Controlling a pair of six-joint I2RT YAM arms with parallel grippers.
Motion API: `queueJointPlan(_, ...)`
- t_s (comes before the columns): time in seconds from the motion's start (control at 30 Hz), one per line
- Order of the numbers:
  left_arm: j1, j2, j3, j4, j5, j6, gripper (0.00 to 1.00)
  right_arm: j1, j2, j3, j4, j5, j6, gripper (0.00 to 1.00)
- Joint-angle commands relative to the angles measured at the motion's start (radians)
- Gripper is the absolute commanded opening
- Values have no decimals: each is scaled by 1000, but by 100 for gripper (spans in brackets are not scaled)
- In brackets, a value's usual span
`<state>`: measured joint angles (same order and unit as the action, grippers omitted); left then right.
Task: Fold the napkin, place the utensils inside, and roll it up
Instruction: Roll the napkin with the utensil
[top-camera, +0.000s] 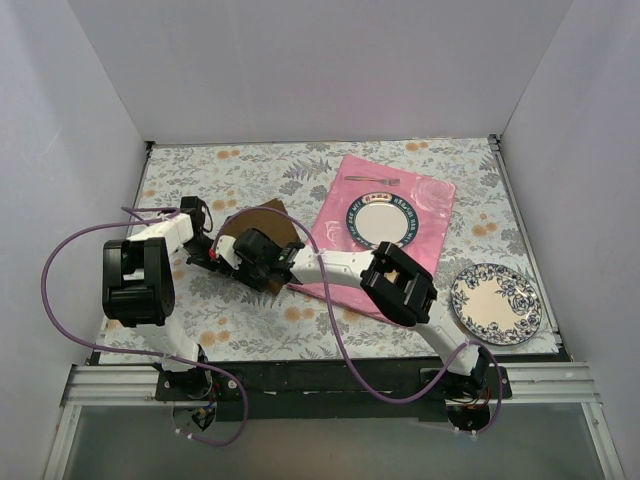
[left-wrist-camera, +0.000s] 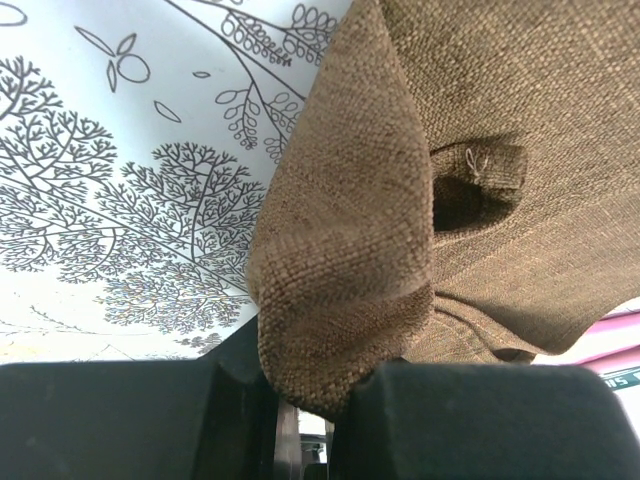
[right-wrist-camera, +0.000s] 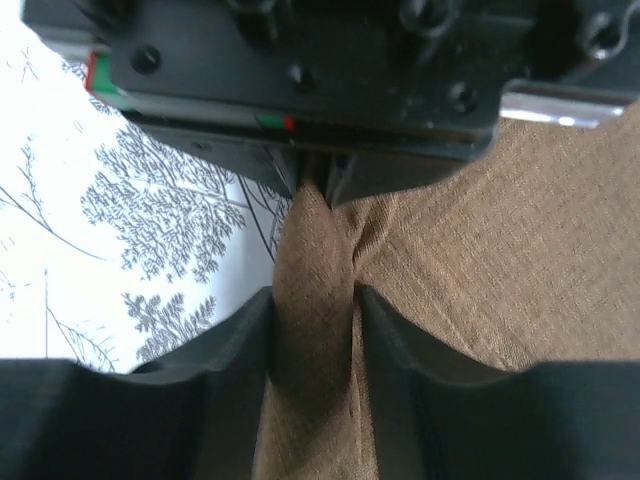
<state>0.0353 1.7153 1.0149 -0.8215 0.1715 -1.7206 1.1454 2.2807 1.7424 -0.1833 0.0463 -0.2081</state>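
Observation:
The dark brown napkin (top-camera: 268, 215) lies left of the pink mat, with its near-left edge bunched up between both grippers. My left gripper (top-camera: 212, 255) is shut on a thick fold of the napkin (left-wrist-camera: 350, 250) at the jaw tips (left-wrist-camera: 310, 400). Facing it from the right, my right gripper (top-camera: 236, 262) is closing on a raised ridge of the napkin (right-wrist-camera: 500, 250), its fingers on either side of the cloth (right-wrist-camera: 315, 330). A silver fork (top-camera: 372, 180), one of the utensils, lies at the far edge of the pink mat, away from both grippers.
A large pink cloth mat (top-camera: 430, 200) carries a blue-rimmed plate (top-camera: 380, 222). Another floral plate (top-camera: 495, 303) sits at the near right. The floral tablecloth (top-camera: 200, 170) covers the table. White walls close in three sides.

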Motion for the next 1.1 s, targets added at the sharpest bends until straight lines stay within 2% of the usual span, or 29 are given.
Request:
queueJointPlan(0.0, -3, 29, 4, -76, -40, 26, 0, 2, 20, -52, 65, 40, 21, 43)
queueJointPlan(0.03, 0, 32, 5, -77, -43, 27, 0, 2, 23, -55, 65, 41, 27, 40)
queueJointPlan(0.07, -2, 32, 8, -76, -43, 33, 0, 1, 29, -63, 70, 41, 38, 32)
queueJointPlan(0.13, 5, 35, 14, -74, -53, 50, 0, 1, 34, -69, 71, 30, 48, 25)
queueJointPlan(0.17, 11, 32, 11, -71, -50, 56, 0, -3, 40, -69, 70, 17, 56, 17)
queueJointPlan(0.23, 34, 29, 1, -48, -26, 73, 0, -9, 43, -67, 68, -35, 87, 9)
queueJointPlan(0.27, 38, 20, 1, -35, -12, 104, 0, -15, 45, -66, 68, -40, 101, 2)
queueJointPlan(0.3, 41, 11, 2, -9, 15, 136, 0, -22, 46, -64, 68, -104, 133, 1)
queueJointPlan(0.4, 48, -80, -12, 74, 20, 182, 30, -48, 49, -67, 68, -225, 200, 1)
queueJointPlan(0.43, 55, -98, -19, 106, 17, 187, 39, -56, 48, -82, 93, -256, 278, 1)
queueJointPlan(0.53, 75, -134, -12, 140, 42, 223, 53, -87, 57, -86, 117, -387, 380, 1)
queueJointPlan(0.57, 77, -141, -9, 143, 40, 233, 63, -99, 71, -74, 123, -411, 395, 1)
queueJointPlan(0.7, 77, -193, 2, 124, 5, 257, 81, -128, 92, -64, 166, -543, 490, 1)
queueJointPlan(0.87, 78, -290, -30, 99, -33, 262, 81, -176, 114, -101, 281, -674, 666, 1)
queueJointPlan(0.93, 77, -321, -53, 96, -23, 256, 77, -190, 120, -135, 352, -720, 722, 1)
queueJointPlan(1.07, 77, -376, -79, 68, -69, 251, 67, -239, 141, -225, 560, -833, 955, 1)
